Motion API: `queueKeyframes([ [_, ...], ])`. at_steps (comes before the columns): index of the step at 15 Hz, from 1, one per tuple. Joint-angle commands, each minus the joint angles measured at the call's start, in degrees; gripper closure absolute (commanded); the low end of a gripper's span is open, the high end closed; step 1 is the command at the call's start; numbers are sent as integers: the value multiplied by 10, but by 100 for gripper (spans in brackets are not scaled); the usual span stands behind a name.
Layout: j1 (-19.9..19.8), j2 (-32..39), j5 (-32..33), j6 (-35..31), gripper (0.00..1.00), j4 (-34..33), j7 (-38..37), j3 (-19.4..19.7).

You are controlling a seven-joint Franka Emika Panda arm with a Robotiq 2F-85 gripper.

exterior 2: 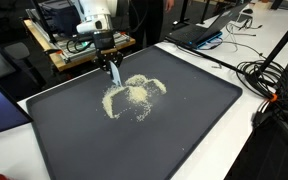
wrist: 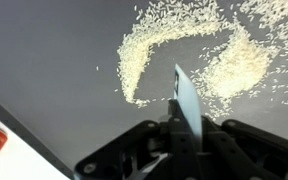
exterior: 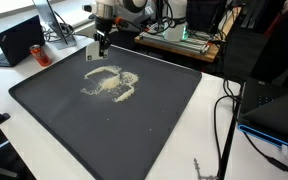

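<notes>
Gripper (exterior 2: 111,60) clamped shut on a thin flat blade (wrist: 187,100), long axis near vertical, tip pointing down at the far-left edge of the rice (exterior 2: 134,95) on the dark mat (exterior 2: 184,130).

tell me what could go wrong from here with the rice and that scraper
1. The scraper is thin and pinched only at one end by the fingers; a hard push could twist or slip it.
2. The rice lies loose and spread on the mat; a fast sweep could scatter grains further, perhaps toward the cables.
</notes>
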State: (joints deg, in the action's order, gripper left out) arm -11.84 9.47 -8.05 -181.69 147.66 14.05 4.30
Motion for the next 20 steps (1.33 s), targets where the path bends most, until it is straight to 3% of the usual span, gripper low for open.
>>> queueKeyframes([
  [1, 93, -49, 71, -60, 99, 68, 1, 101],
  [5, 206, -32, 26, -130, 99, 91, 86, 202],
  [8, 282, -33, -38, -168, 99, 113, 159, 238],
  [14, 381, -47, -173, -125, 99, 96, 260, 266],
  [17, 414, -64, -221, -78, 99, 95, 308, 307],
  [20, 431, -72, -226, -28, 99, 80, 329, 361],
])
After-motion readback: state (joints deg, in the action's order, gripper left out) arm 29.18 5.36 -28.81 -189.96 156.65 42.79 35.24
